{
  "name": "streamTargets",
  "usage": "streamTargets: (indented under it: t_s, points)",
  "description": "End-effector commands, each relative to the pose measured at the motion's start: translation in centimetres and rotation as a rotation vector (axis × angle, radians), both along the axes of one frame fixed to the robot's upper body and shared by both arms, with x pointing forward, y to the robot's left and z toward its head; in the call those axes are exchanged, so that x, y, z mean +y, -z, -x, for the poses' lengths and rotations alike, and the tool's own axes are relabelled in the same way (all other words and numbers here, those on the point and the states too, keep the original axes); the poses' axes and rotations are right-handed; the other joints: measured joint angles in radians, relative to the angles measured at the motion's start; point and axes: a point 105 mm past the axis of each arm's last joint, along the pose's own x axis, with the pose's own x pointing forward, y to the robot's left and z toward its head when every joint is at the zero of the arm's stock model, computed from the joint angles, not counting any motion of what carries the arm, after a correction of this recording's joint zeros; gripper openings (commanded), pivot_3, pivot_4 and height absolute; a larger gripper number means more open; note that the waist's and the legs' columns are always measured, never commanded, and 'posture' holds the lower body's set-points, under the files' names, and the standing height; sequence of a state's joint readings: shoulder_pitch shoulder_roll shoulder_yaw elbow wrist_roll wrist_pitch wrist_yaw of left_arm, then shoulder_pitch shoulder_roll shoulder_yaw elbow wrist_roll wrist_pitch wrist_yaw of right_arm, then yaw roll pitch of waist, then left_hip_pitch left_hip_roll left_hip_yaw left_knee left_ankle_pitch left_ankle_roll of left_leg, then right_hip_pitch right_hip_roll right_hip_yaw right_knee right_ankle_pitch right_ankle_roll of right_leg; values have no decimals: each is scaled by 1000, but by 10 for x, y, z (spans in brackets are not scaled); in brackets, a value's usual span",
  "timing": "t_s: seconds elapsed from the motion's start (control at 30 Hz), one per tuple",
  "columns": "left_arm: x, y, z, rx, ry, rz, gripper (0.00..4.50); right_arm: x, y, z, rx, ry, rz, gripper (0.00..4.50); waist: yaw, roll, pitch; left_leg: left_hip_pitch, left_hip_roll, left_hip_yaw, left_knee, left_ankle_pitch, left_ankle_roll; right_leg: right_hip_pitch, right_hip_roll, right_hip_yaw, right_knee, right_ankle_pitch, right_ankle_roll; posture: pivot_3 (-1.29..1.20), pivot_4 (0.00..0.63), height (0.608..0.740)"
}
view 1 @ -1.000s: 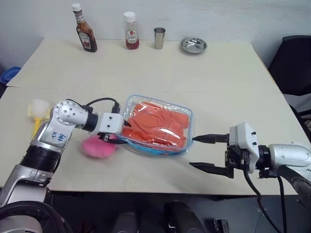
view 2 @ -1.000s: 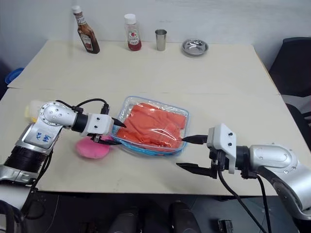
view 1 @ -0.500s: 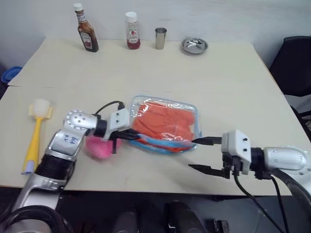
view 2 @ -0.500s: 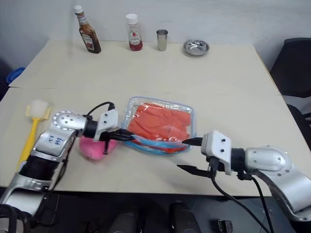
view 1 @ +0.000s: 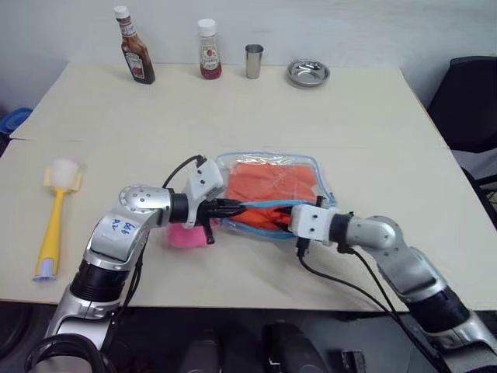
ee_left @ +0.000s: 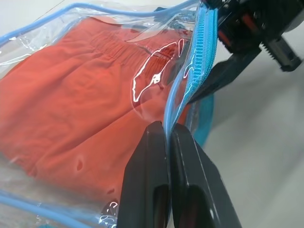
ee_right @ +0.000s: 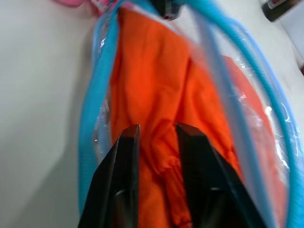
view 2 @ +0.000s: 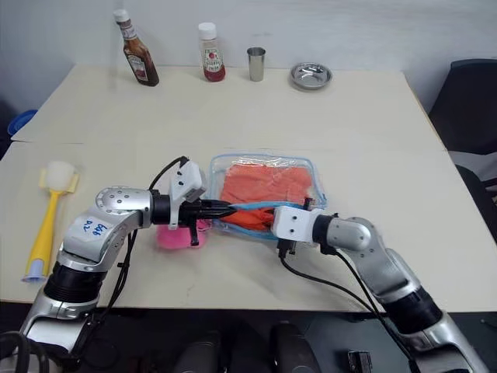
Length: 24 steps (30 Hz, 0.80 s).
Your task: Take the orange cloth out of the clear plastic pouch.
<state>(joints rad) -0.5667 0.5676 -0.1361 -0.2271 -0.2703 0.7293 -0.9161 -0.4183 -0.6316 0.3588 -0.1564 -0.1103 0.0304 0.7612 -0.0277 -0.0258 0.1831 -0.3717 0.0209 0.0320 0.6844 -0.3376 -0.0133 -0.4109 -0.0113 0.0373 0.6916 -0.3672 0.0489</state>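
Observation:
The clear plastic pouch (view 1: 311, 172) with a blue zipper rim lies mid-table, its near mouth held open. The orange cloth (view 1: 273, 180) sits wrinkled inside it. My left gripper (view 1: 235, 208) reaches in from the left and is shut on the pouch's upper zipper lip (ee_left: 190, 85), holding it raised. My right gripper (ee_right: 154, 129) has come in from the right and is inside the mouth. It is open, and its fingers (ee_right: 127, 147) stand on either side of a fold of the orange cloth (ee_right: 156, 85).
A pink plush toy (view 1: 185, 236) lies just under my left wrist. A yellow brush (view 1: 54, 217) is at the left edge. Two sauce bottles (view 1: 133, 47), a metal cup (view 1: 254, 61) and a metal dish (view 1: 307, 72) line the far edge. A black chair (view 1: 470, 101) stands right.
My left gripper shut on the pouch's lip and rolled, lifting it. My right gripper moved left and forward into the mouth while its fingers narrowed. The pouch shifted slightly right.

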Motion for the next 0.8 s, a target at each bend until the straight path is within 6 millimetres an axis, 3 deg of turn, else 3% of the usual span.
streamTargets:
  t_s: [0.03,0.1,0.33,0.6,0.8]
  points:
    - [-7,-11,4,-55,30,15,0,7,-1,-2,-89,-24,32,2447,-1,0,0,0,0,0,0,0,0,0,0,0,0,0,0,0,150,740]
    - [-8,-11,4,-58,30,17,0,7,2,-4,-108,-25,49,3115,-1,0,0,0,0,0,0,0,0,0,0,0,0,0,0,0,150,740]
    - [-12,-11,8,-65,55,11,0,7,1,-19,-123,27,39,3115,-4,0,0,0,0,0,0,0,0,0,0,0,1,0,0,0,150,740]
    - [-13,-8,10,-68,58,5,0,18,-14,-17,59,51,-186,3115,-3,0,0,0,0,0,0,0,0,0,0,0,2,0,0,0,150,740]
    - [-11,-3,11,-66,56,-10,0,11,0,-19,-52,15,11,3115,-2,0,0,0,0,0,0,0,0,0,0,0,1,0,0,0,150,740]
